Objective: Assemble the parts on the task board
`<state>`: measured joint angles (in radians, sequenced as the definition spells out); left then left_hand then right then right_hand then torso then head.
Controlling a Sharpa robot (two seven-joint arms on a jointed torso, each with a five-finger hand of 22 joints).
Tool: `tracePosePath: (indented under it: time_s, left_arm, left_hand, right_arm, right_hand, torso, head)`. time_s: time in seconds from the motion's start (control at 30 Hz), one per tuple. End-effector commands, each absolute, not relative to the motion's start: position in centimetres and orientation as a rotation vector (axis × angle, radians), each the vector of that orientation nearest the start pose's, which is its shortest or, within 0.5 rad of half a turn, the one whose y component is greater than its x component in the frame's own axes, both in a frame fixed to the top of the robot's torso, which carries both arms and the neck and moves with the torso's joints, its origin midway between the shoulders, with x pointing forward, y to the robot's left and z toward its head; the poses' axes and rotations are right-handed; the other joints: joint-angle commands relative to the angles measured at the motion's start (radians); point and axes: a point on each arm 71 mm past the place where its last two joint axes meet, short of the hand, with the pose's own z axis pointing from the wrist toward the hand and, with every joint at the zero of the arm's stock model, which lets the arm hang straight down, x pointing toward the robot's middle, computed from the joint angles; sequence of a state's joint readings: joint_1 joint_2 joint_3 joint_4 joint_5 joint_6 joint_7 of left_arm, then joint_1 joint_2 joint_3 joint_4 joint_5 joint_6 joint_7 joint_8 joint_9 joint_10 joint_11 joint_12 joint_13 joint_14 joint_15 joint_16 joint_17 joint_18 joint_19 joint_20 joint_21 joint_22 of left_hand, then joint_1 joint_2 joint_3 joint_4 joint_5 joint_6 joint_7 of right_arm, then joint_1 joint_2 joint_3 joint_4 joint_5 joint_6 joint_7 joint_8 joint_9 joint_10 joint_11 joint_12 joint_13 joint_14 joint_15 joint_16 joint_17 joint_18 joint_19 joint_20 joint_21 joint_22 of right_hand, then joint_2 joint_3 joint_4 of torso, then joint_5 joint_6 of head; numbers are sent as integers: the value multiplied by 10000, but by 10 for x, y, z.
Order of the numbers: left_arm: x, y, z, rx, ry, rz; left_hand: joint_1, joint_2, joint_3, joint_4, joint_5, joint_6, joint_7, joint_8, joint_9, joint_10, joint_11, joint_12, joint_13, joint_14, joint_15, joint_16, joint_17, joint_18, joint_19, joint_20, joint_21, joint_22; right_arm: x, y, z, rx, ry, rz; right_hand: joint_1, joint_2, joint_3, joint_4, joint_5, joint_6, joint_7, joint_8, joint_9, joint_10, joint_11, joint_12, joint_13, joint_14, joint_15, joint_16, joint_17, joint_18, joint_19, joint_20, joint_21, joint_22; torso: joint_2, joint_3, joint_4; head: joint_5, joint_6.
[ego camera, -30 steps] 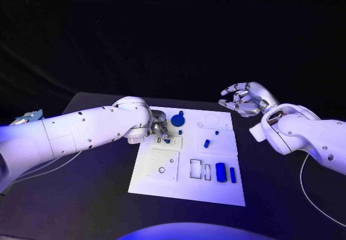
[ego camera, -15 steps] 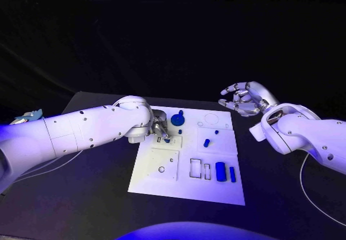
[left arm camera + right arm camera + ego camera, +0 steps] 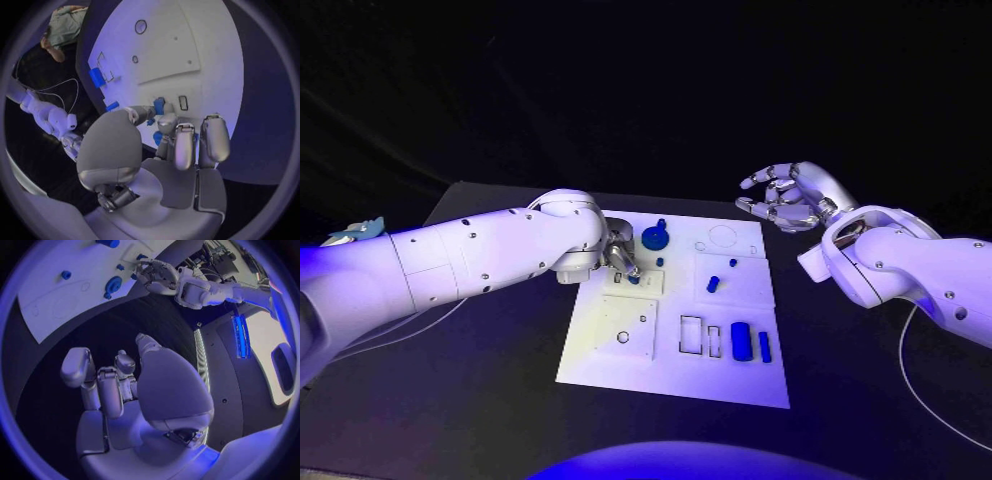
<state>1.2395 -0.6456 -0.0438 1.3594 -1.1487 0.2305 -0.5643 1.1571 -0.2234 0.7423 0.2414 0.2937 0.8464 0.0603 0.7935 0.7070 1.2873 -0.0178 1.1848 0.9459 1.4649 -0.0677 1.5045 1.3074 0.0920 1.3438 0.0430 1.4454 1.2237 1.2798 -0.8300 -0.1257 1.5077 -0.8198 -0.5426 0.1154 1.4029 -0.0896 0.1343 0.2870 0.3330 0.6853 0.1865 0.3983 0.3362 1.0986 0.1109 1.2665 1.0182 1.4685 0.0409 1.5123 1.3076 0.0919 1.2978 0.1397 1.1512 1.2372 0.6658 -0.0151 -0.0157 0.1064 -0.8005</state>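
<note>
The left hand (image 3: 619, 256) pinches a small blue part (image 3: 159, 106) over the task board (image 3: 678, 375), beside a rectangular slot (image 3: 183, 102); seating it comes next. The right hand (image 3: 790, 198) hovers off the board, open.

Overhead head camera, two wrist fisheyes

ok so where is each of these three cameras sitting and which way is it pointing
Head view: on the robot's head, looking down at the task board; both arms show.
Left wrist view: behind the left hand, facing the board, where the fingers hold a small blue part.
Right wrist view: behind the right hand, which holds nothing, off the board.
Shared: board and left hand show in every view.
</note>
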Motion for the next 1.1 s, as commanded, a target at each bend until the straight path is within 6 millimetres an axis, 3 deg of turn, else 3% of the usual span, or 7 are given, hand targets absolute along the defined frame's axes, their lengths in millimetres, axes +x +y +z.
tracePosePath:
  time_s: [0.03, 0.9, 1.1]
  left_arm:
    - [504, 162, -225, -164, 23919, -3216]
    - [505, 161, -229, -32, 24286, -2992]
    - [505, 161, -230, -51, 24299, -2915]
  left_hand:
    - [-65, 119, 1465, -1480, -41, 96, -85, 54, 45, 110, -34, 65, 42, 725, -92, 57, 1249, -178, 59, -47, 41, 23]
    - [-1056, 179, 163, -640, -214, 407, -260, -42, 53, 292, -165, 186, 303, 775, -205, 164, 1472, -200, 150, -162, 14, 93]
    - [-1442, 171, -557, -81, -301, 530, -256, -99, 28, 304, -159, 209, 361, 780, -203, 179, 1500, -209, 186, -167, 16, 131]
  right_arm:
    - [495, -207, -166, 3582, 15196, 9853]
    - [495, -208, -167, 3630, 15284, 9790]
    - [495, -208, -168, 3630, 15333, 9781]
  right_hand:
    - [-70, -45, 74, 6, 67, -44, 91, 59, -11, -58, 0, -37, -12, 445, -57, -38, 515, 144, -45, -5, -40, -13]
    - [-86, -125, 114, -14, -13, -87, 91, 70, -58, -192, -2, -155, -197, 367, -63, -140, 261, 193, -183, -12, -280, -183]
    - [-107, -137, 125, -6, -54, -97, 93, 77, -71, -179, 0, -156, -193, 371, -63, -141, 283, 186, -170, -13, -272, -169]
  torso:
    - [2, 0, -3]
    - [2, 7, 5]
    - [-2, 4, 6]
  head:
    - [-3, -6]
    - [-10, -98]
    - [-15, -102]
